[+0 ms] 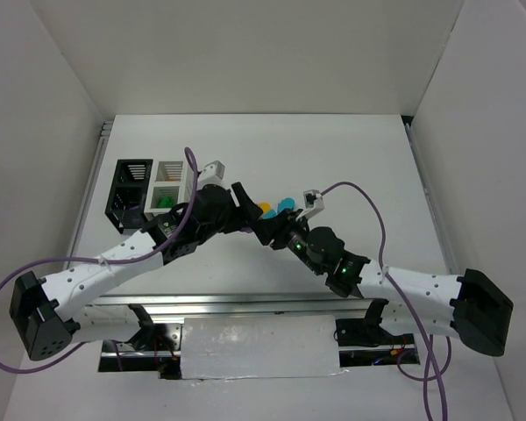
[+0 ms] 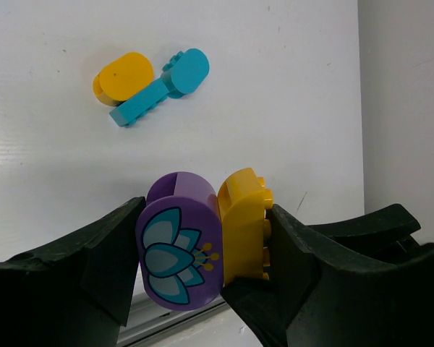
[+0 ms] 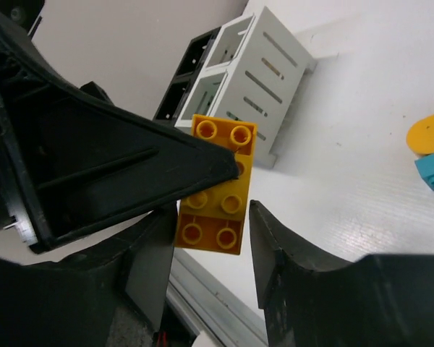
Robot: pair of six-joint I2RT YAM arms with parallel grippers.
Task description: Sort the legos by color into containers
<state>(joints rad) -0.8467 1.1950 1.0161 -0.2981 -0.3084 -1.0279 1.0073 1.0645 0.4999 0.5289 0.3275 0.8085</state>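
A purple brick (image 2: 181, 249) and a yellow-orange brick (image 2: 244, 224), pressed together, were gripped in the part-open left gripper (image 2: 206, 238), held above the table (image 1: 351, 158) right of the white container (image 1: 168, 168). The right gripper (image 3: 211, 217) was set closely around the yellow-orange brick; firm contact could not be told. Beyond, 1 rounded yellow piece (image 2: 123, 76) and 2 teal pieces (image 2: 163, 87) were seen touching.

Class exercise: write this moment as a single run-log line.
left fingers: clamped on joined purple brick and yellow brick | right fingers: flanking yellow brick, grip unclear | table: two teal bricks, rounded yellow brick loose
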